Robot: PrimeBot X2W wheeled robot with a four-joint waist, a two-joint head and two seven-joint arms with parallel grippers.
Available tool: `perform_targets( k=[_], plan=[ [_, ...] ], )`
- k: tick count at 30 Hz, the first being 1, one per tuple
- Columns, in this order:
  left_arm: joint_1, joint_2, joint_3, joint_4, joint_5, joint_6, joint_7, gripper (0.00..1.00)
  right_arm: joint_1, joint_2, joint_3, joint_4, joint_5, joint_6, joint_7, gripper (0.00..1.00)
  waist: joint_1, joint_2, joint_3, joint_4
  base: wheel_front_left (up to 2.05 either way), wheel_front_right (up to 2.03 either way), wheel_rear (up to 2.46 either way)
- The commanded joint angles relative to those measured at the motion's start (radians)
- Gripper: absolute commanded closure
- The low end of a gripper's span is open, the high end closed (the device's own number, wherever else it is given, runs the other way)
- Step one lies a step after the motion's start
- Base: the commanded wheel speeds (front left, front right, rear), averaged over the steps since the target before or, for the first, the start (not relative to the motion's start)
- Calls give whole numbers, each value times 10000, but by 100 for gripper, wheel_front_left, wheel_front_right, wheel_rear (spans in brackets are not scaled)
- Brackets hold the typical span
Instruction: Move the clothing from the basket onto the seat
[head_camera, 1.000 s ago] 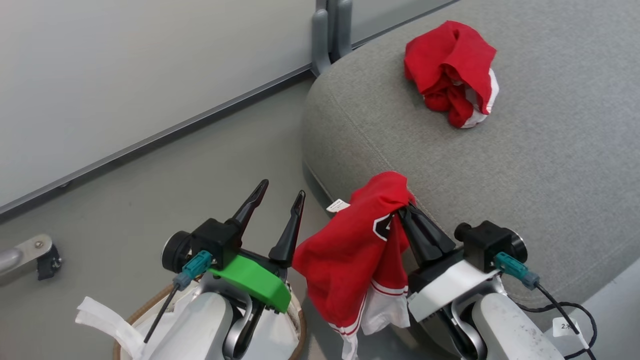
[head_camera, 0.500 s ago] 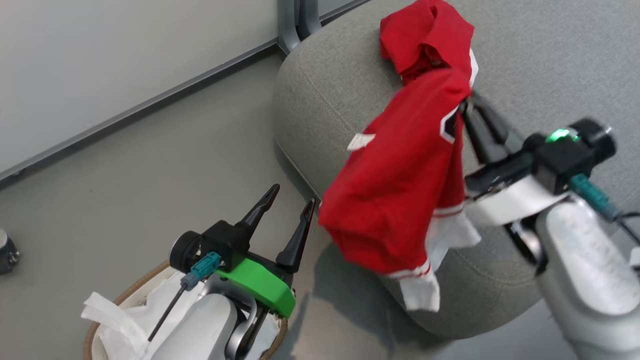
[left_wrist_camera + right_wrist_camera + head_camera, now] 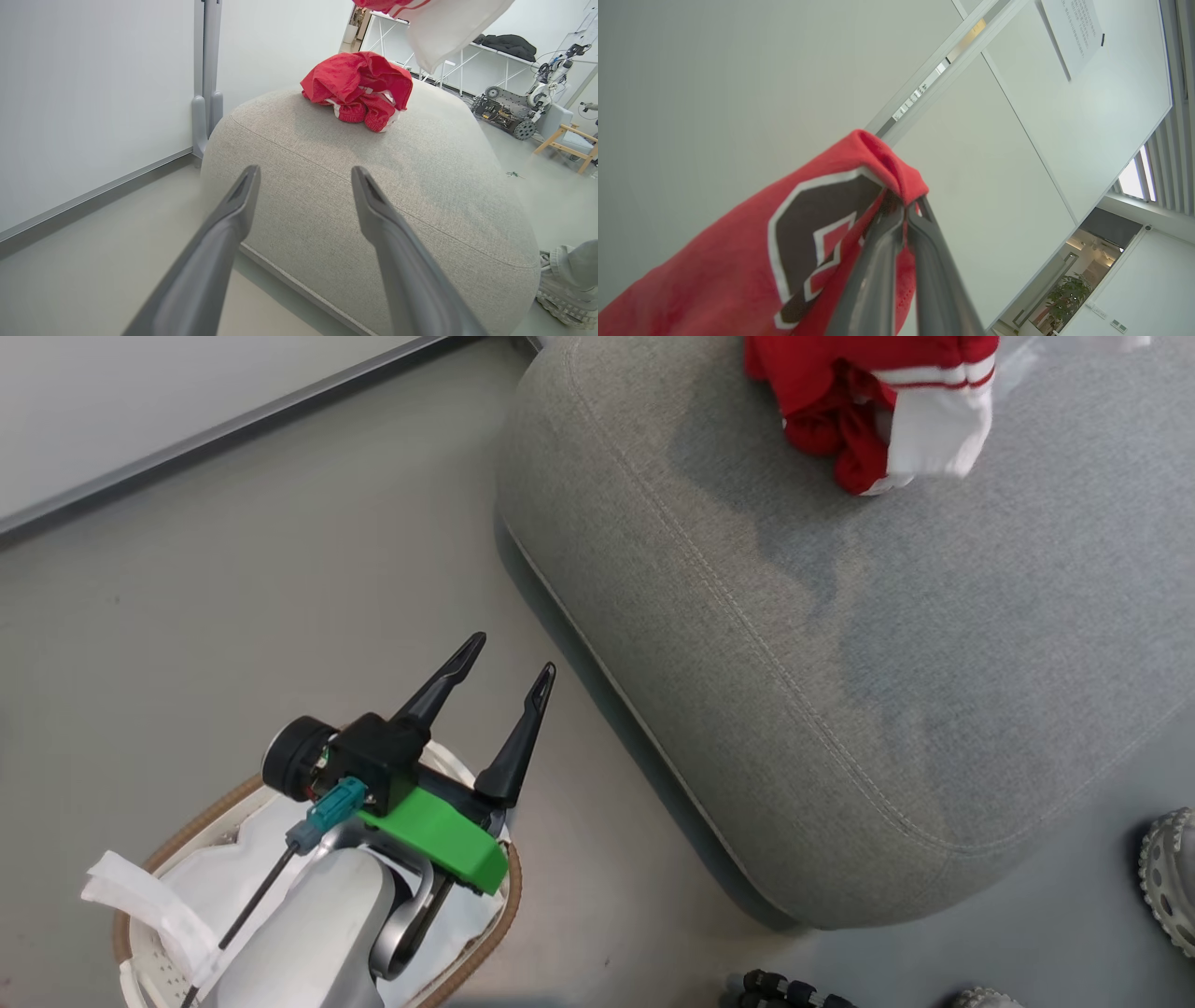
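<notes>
One piece of red clothing (image 3: 357, 88) lies crumpled on the far part of the grey seat (image 3: 840, 663), also seen from the head as a red heap (image 3: 822, 420). My right gripper (image 3: 903, 207) is shut on a second red garment (image 3: 738, 280) with a black-and-white emblem, held high. Its white striped cuff (image 3: 444, 28) hangs above the seat (image 3: 373, 196) and dangles beside the lying piece (image 3: 934, 420). My left gripper (image 3: 513, 653) stands open and empty above the basket (image 3: 499, 905), fingers spread (image 3: 304, 173) toward the seat. My forearm hides much of the basket's white liner (image 3: 215, 896).
A person's shoe (image 3: 1172, 887) stands by the seat's near right corner (image 3: 560, 289). A white wall panel with a grey post (image 3: 205, 93) runs along the left. A wheeled machine (image 3: 504, 112) and a wooden chair (image 3: 567, 140) stand far off.
The head camera has shifted. My right gripper has carried the red garment up and out over the seat, past the picture's top edge. The left gripper stays open above the basket.
</notes>
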Motion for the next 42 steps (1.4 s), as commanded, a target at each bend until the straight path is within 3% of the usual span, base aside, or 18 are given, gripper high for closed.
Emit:
perform_targets(
  k=[1, 7, 14, 25, 33, 34, 35, 36, 42],
  plan=[
    [-208, 141, -30, -38, -75, -33, -2, 0, -230, -15, -202, 247, -40, -14, -8, 100, 0, 0, 504, 339, 0, 0, 0],
    [-672, 400, -254, -220, -169, -33, -2, 0, -724, -347, -766, 1317, -415, -15, 36, 100, 0, 0, 1230, 752, 0, 0, 0],
    [-1244, 664, -650, -307, -210, -33, -2, 0, 637, -47, -2433, 2790, -1013, -16, -272, 100, 0, 0, 2150, 1271, 0, 0, 0],
    [-1683, 1093, -942, -389, -325, -33, -2, 0, 3444, 1636, -5896, 4477, -2461, -15, -533, 100, 0, 0, 3182, 1865, 0, 0, 0],
    [-1776, 924, -990, -382, -332, -33, -2, 0, 4941, 2885, -8072, 4253, -3235, -15, -536, 98, 0, 0, 3084, 1854, 0, 0, 0],
    [-1765, 893, -972, -373, -321, -33, -2, 0, 5105, 3015, -8190, 4147, -3280, -15, -537, 84, 0, 0, 3012, 1838, 0, 0, 0],
    [-1740, 847, -948, -364, -316, -33, -2, 0, 5296, 3146, -8333, 3957, -3318, -15, -536, 46, 0, 0, 2927, 1822, 0, 0, 0],
    [-1732, 816, -927, -362, -313, -33, -2, 0, 5409, 3264, -8451, 3828, -3341, -15, -536, 3, 0, 0, 2844, 1813, 0, 0, 0],
    [-1374, 496, -699, -250, -263, -33, -2, 0, 6375, 3683, -8889, 3036, -3230, -15, -527, 0, 0, 0, 2107, 1791, 0, 0, 0]
  ],
)
